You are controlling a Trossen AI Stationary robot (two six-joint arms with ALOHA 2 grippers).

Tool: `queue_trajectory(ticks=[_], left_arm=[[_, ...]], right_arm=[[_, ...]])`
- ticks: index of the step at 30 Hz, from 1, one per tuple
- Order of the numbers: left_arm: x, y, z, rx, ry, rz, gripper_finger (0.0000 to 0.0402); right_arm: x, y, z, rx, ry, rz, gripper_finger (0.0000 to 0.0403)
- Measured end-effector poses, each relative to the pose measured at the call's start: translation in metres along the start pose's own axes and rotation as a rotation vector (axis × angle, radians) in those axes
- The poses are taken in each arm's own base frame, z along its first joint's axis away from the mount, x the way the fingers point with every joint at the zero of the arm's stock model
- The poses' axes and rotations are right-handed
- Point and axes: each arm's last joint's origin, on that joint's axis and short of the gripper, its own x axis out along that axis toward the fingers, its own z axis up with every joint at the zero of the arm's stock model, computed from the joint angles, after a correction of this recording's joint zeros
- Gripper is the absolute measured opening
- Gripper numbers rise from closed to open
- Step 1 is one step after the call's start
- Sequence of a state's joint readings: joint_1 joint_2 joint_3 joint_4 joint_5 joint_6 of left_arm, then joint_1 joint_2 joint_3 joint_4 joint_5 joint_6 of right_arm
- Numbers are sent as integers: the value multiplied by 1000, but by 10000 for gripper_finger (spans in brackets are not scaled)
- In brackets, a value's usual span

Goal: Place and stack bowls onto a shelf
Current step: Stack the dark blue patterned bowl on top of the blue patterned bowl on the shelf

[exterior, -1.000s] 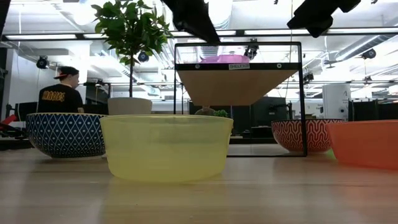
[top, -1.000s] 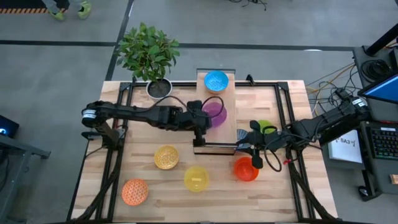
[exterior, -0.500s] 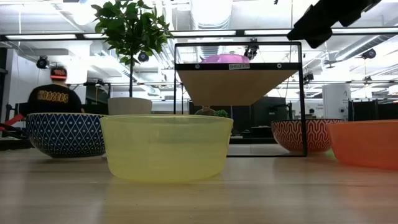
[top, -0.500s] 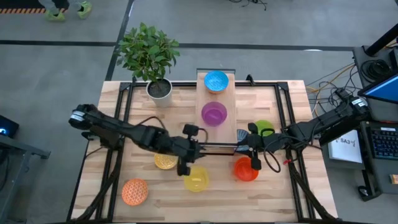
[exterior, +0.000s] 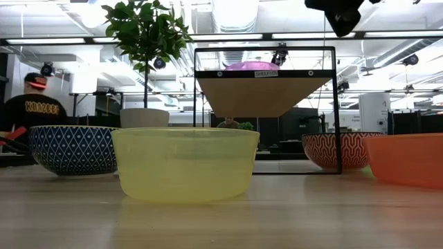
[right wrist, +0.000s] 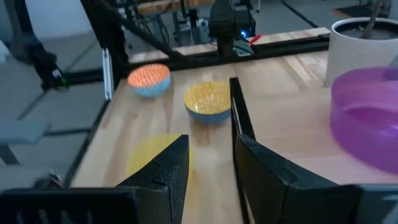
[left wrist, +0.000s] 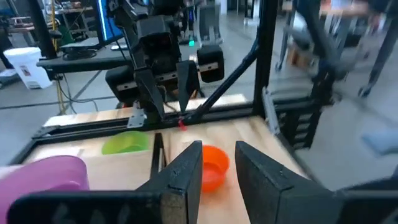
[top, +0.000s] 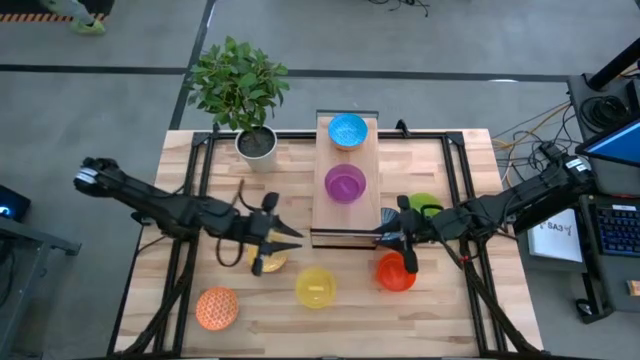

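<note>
Two bowls sit on the shelf in your high view, light blue bowl top centre, purple bowl below it, unstacked; amber bowl, yellow bowl, orange bowl, red bowl and green bowl wait on the table, so most remains; your low view adds nothing on progress; left gripper shows slightly parted, empty jaws; right gripper likewise.

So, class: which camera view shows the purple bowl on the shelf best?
The high view: the purple bowl shows whole, mid-shelf. The low view catches only its top; each wrist view shows part of it at an edge.
</note>
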State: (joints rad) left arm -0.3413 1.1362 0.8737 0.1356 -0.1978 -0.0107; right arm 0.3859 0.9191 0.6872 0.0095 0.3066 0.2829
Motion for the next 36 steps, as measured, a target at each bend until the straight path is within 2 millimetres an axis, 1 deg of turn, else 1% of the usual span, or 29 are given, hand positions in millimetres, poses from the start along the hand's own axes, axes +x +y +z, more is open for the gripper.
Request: queue_trajectory(ticks=[5, 9, 12, 16, 20, 24, 27, 31, 36], left_arm=[[-15, 3, -16, -87, -69, -4, 79], [-22, 4, -19, -120, -81, -6, 79], [-24, 5, -23, -105, -74, -4, 79], [-27, 6, -23, -63, -70, -2, 79], [-28, 7, -28, -24, -12, 33, 79], [-25, 10, -36, -6, 50, 160, 79], [-22, 11, -41, 8, 88, 222, 79], [-19, 11, -44, 35, 104, 239, 79], [-19, 11, -46, 50, 118, 241, 79]], right_arm=[[4, 4, -1, 99, -10, 15, 123], [11, 10, -2, 126, -15, 33, 123], [12, 13, 3, 156, -21, 39, 122], [9, 15, 14, 194, -11, 35, 119], [6, 15, 22, 199, 41, -20, 113], [3, 8, 28, 202, 40, -169, 111], [3, 0, 35, 209, 49, -229, 111], [3, -15, 45, 221, 35, -294, 109], [2, -37, 50, 243, 92, -381, 109]])
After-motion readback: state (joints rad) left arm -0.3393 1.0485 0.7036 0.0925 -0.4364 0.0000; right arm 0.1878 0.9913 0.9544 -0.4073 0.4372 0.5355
